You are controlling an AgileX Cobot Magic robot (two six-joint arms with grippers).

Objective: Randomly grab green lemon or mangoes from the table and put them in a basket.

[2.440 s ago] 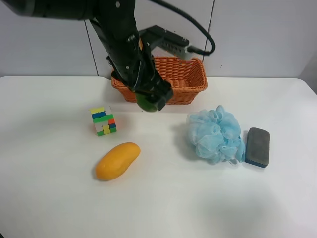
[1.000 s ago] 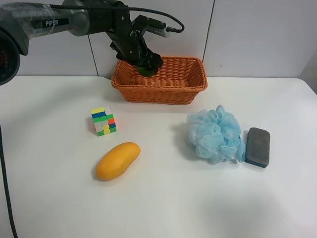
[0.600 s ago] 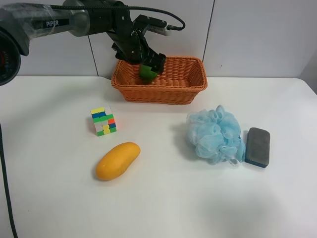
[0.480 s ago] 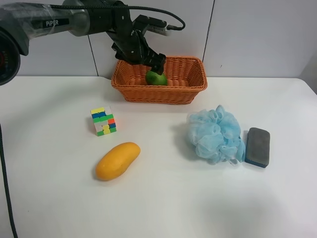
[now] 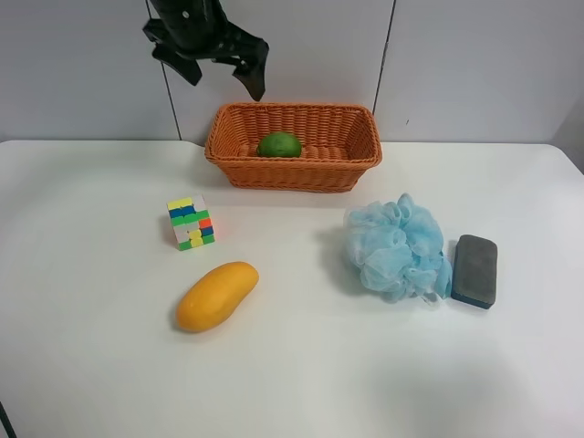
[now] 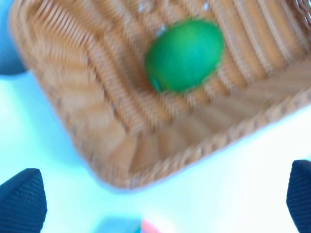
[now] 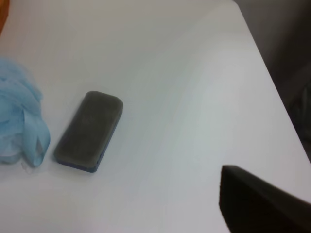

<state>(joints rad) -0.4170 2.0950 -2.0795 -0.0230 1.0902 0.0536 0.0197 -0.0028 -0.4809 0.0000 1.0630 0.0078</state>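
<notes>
The green lemon [image 5: 279, 144] lies inside the orange wicker basket [image 5: 292, 175] at the back of the white table [image 5: 91, 365]. My left gripper [image 5: 217, 68] is open and empty, raised above the basket's left end. In the left wrist view the lemon [image 6: 184, 55] rests on the basket floor [image 6: 97, 121], with my left gripper [image 6: 160, 196] spread wide above the basket's rim. The yellow-orange mango [image 5: 216, 296] lies on the table, front left of centre. In the right wrist view only one dark part of the right gripper [image 7: 262, 204] shows, over bare table.
A multicoloured cube [image 5: 190, 223] stands between the basket and the mango. A blue mesh bath puff [image 5: 397, 246] and a dark grey block [image 5: 474, 271] lie at the right; both also show in the right wrist view, the puff [image 7: 19, 121] beside the block [image 7: 87, 131].
My left gripper carried the lemon over the basket, opened and dropped it in. It has since risen above the basket, empty. The mango has not moved.
</notes>
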